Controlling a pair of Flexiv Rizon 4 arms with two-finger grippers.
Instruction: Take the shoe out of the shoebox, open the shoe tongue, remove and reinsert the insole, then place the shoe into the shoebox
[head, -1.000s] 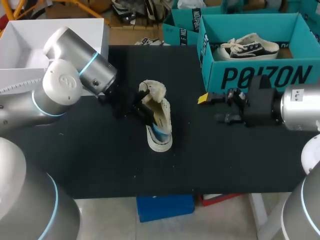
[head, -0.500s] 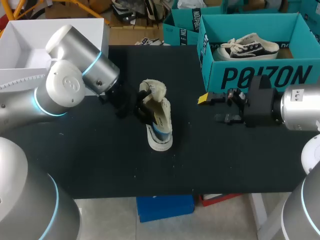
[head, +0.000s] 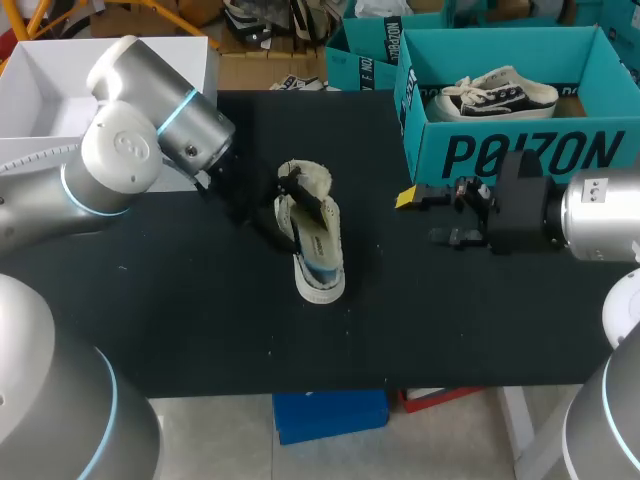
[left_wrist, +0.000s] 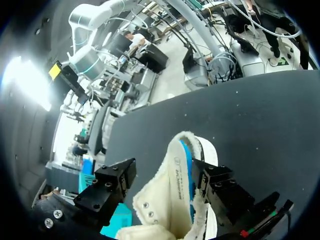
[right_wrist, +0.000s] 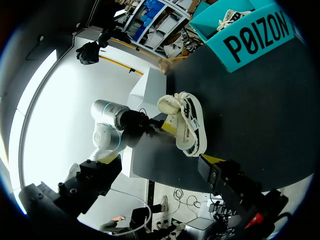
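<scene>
We have the shoe out on the black surface. It lies between the empty white box and the teal box, which we think is its shoebox. The insole looks to be inside. Taking it out, putting it back and boxing the shoe are left to do.

Our left claw sits around the shoe's mouth. It is opening, not gripping. Our right claw is spread wide and holds nothing.

Since a moment ago our left arm has turned, and the shoe shows more of its inside. Our right arm has stayed put.
</scene>
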